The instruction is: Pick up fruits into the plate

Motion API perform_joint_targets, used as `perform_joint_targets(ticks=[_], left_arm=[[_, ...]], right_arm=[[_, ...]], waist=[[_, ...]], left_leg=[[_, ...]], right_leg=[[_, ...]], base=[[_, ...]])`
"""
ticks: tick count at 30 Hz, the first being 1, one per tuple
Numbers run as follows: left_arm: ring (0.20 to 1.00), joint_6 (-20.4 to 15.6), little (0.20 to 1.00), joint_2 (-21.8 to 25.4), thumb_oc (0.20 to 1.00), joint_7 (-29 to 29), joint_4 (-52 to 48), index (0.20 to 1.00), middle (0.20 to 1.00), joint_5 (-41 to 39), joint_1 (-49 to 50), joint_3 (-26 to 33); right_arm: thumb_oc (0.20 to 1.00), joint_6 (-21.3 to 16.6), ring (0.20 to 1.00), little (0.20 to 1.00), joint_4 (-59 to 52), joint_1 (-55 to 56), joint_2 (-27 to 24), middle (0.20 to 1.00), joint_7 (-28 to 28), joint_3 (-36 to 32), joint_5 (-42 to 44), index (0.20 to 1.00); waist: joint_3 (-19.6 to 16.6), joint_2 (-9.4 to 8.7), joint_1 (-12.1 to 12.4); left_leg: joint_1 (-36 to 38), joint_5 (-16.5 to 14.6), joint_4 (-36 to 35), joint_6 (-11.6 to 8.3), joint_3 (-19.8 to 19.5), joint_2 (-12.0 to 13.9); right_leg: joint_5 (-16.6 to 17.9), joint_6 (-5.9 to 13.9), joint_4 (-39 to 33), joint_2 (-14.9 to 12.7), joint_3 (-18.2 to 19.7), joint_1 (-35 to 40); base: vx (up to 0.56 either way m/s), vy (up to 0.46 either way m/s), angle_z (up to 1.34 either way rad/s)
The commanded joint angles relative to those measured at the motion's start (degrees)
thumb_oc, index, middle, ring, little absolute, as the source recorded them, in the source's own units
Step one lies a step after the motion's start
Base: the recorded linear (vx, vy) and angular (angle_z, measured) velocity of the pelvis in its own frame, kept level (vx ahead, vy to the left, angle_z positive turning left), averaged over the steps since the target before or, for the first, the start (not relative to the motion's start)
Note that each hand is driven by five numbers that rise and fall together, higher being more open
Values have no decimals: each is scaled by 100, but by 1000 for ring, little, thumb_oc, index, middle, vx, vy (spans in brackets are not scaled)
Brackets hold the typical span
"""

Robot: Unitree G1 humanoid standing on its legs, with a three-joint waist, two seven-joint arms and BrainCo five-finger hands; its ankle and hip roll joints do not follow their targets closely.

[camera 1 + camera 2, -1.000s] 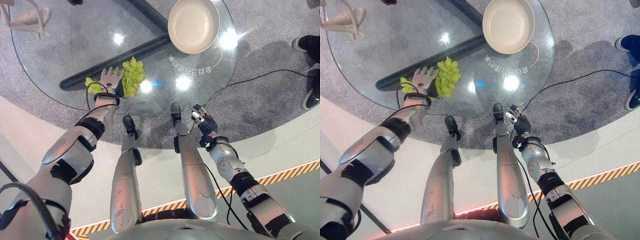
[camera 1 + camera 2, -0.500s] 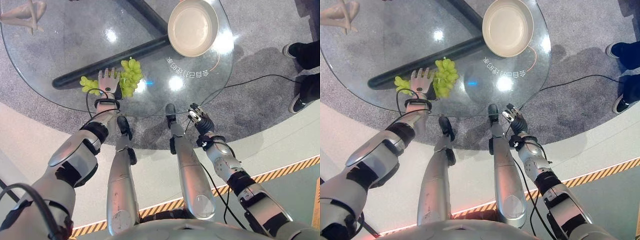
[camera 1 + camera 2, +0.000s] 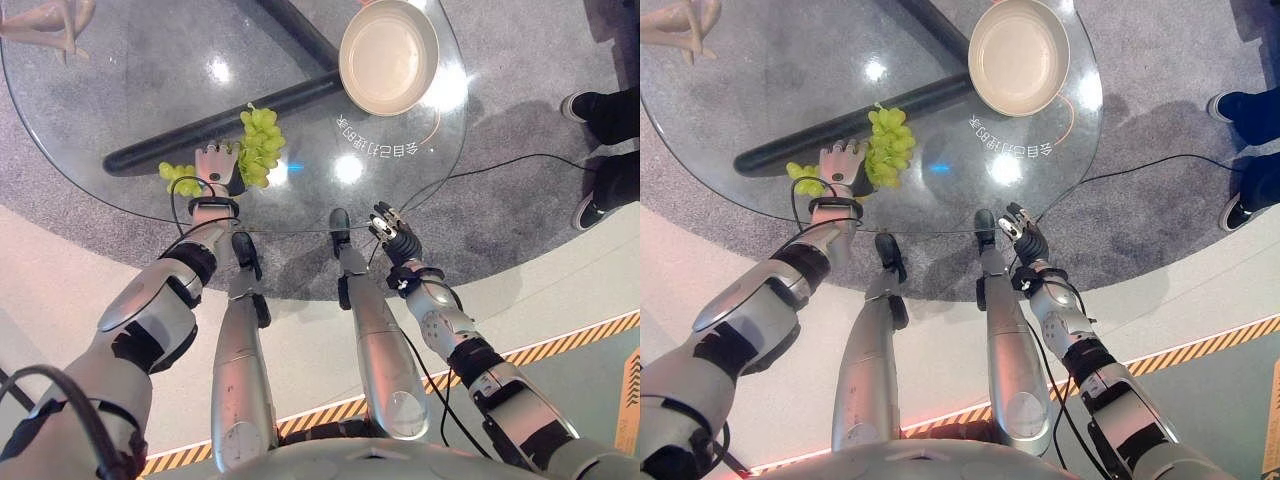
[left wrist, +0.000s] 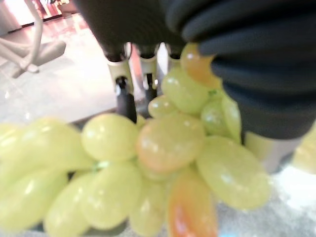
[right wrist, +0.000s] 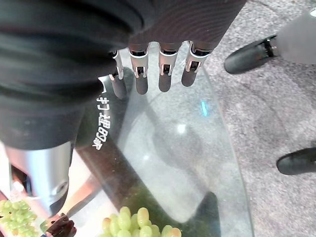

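Left hand [image 3: 212, 165] lies on the round glass counter [image 3: 120, 80] at about 6 o'clock, fingers [image 4: 125, 98] reaching round the large bunch of green grapes [image 3: 260, 145] just beside it. I cannot tell if they have closed on it. A smaller bunch [image 3: 176, 175] sits on the hand's other side. The cream plate [image 3: 388, 57] waits empty at 1 o'clock, well apart. Right hand [image 3: 396, 237] hovers off the counter's near edge at 5 o'clock, fingers [image 5: 142, 69] straight and apart.

On the round glass table [image 3: 120, 90], two bunches of green grapes [image 3: 259, 146] are placed left; the cream round plate [image 3: 388, 56] is set far right.
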Motion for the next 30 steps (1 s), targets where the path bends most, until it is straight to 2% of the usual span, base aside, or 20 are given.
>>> perform_joint_targets(ticks=[1, 7, 18, 27, 30], left_arm=[[200, 25, 200, 278, 200, -201, 721, 200, 200, -424, 470, 421], [200, -40, 200, 291, 200, -99, 735, 200, 200, -479, 452, 443], [200, -517, 200, 401, 200, 231, 422, 200, 200, -733, 584, 671], [200, -906, 200, 688, 200, 314, -367, 200, 200, -636, 942, 996], [200, -1123, 200, 855, 200, 329, -748, 200, 200, -604, 1153, 1180]], right_arm=[[1000, -223, 1000, 1000, -254, 13, 113, 1000, 118, 63, 174, 1000], [1000, -228, 1000, 1000, -198, -15, 131, 1000, 112, 69, 153, 1000], [1000, -183, 1000, 1000, -186, 54, 57, 1000, 191, 13, 69, 1000], [1000, -150, 1000, 1000, -398, 348, -82, 1000, 201, -212, -55, 1000], [1000, -135, 1000, 1000, -480, 524, -178, 1000, 232, -348, -111, 1000]], waist=[[222, -64, 100], [222, -51, 111], [222, 34, 170], [222, 263, 277], [222, 422, 296]], left_leg=[[192, -50, -418, 247, -182, -555], [223, -45, -447, 244, -186, -545], [726, -30, -672, 236, -156, -527], [1461, -41, -931, 240, -116, -545], [1893, -72, -1028, 233, -85, -543]], right_leg=[[-133, -182, 204, 745, -395, 2], [-131, -181, 176, 724, -407, 30], [-174, -171, 10, 669, -398, 467], [-273, -121, -139, 487, -462, 1126], [-333, -91, -205, 385, -480, 1537]], base=[[0, 0, 0], [0, 0, 0], [6, 17, -1], [37, 47, 0], [77, 84, 8]])
